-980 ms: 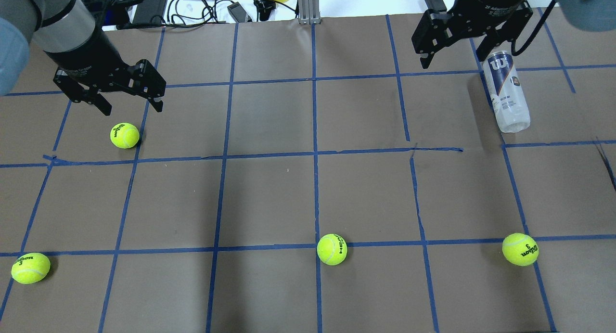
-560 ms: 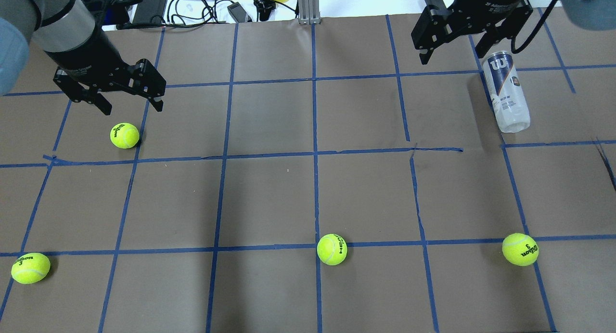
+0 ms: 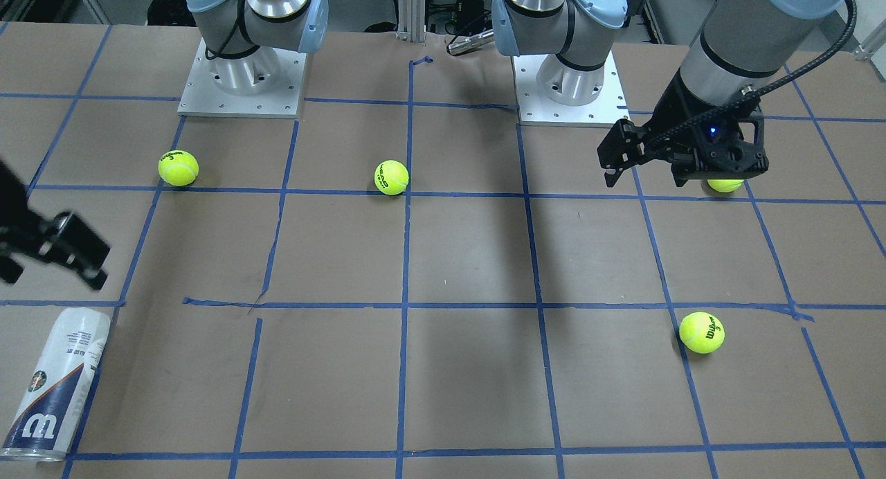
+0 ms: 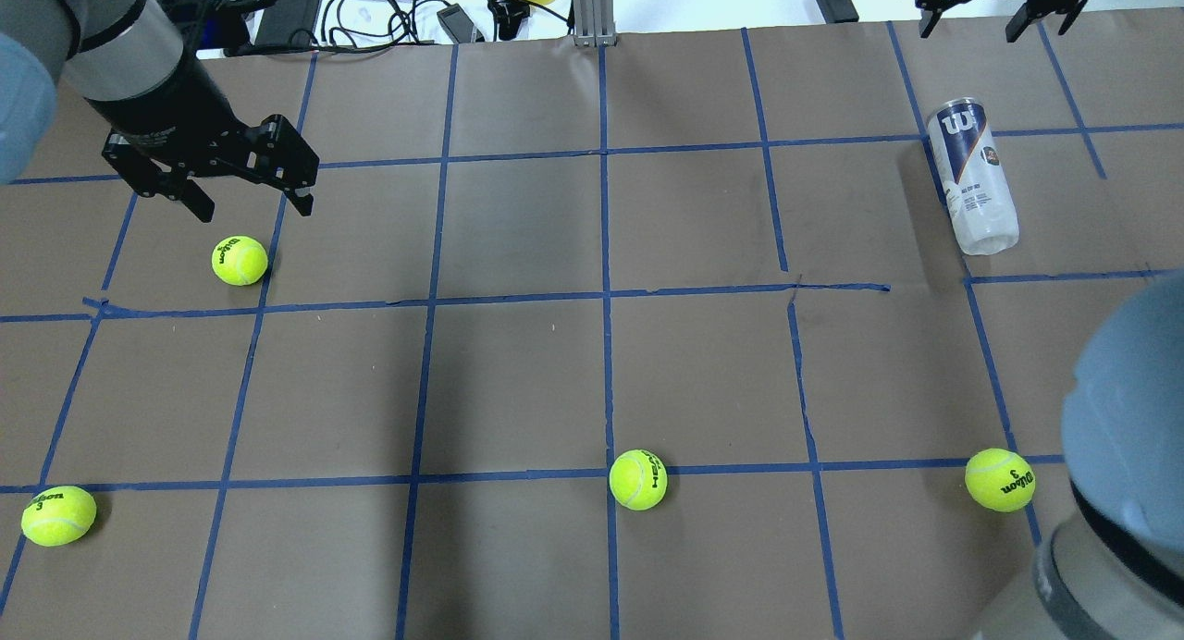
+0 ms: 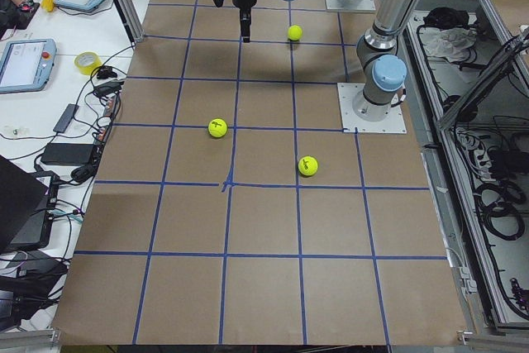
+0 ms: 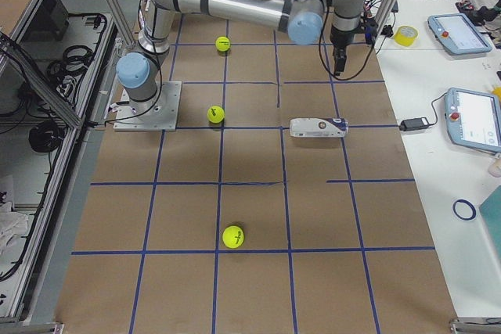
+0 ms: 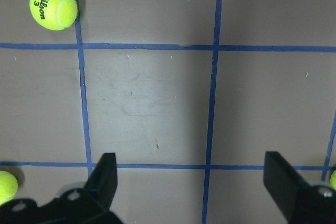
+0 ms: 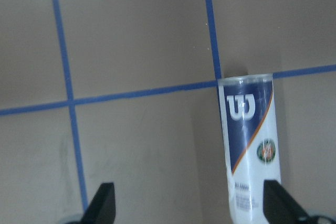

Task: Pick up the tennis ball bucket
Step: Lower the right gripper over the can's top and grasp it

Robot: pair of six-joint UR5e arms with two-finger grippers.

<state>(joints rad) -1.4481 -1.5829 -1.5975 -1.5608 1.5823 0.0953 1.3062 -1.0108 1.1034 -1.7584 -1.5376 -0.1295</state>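
**Item: tennis ball bucket, lying flat, not yet taken up**

Location: the tennis ball bucket [image 4: 973, 176] lies on its side on the brown, blue-taped bench [image 4: 518, 372]. Its navy "W" end points away from the robot and its clear end points toward it. No balls show through the clear part. Whether the ends are capped cannot be told.

Right hand [image 8: 189, 205]: moves above the bucket's clear half, a little to one side, fingers spread wide, holding nothing. In the wrist view the bucket sits off-centre, close to one finger [image 8: 275, 200].

Left hand [image 4: 252, 201]: well apart from the bucket, across the bench, fingers spread wide and empty.

Other stock: five tennis balls lie loose, all apart from the bucket; the nearest one [image 4: 999, 480] lies off its clear end, toward the robot.

Handling notes (judgement): probably very light, being empty. The thin wall is likely to flex or dent under a hard squeeze. The surface is smooth and likely slippery, and the round body is free to roll sideways if nudged.

Recommended hold: across the barrel at mid-length, one finger on each long side, closing gently and squarely so that it neither rolls off nor tips.
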